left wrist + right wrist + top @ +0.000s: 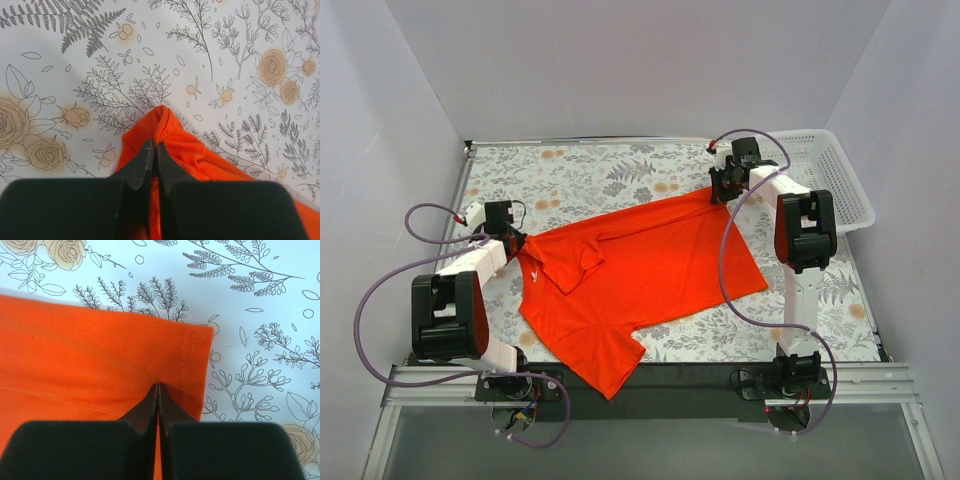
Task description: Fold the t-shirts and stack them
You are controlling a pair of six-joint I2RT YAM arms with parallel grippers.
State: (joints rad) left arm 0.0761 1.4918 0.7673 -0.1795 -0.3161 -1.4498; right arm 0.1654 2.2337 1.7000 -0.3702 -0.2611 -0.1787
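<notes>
**Both grippers pinch opposite corners of the orange t-shirt**

Top view: one orange-red t-shirt (650,270) lies spread on the flower-printed table (600,165), running diagonally from the near left to the far right. Its collar is towards the left, and one sleeve points to the near edge. The left gripper (512,240) sits at the shirt's left corner. The right gripper (725,186) sits at its far right corner. A white mesh basket (855,200) stands at the far right of the table, just beyond the right arm and apart from the shirt.

Left wrist view: the left gripper (152,150) has its fingers pressed together on a raised, bunched fold of the t-shirt (175,137). The cloth peaks just ahead of the tips, above the patterned table (210,45).

Right wrist view: the right gripper (158,390) has its fingers closed tight on the t-shirt (85,350), just inside the stitched hem (192,360) at the cloth's right edge. The fabric here lies flat and smooth on the table (260,295), with its corner just beyond the tips.
</notes>
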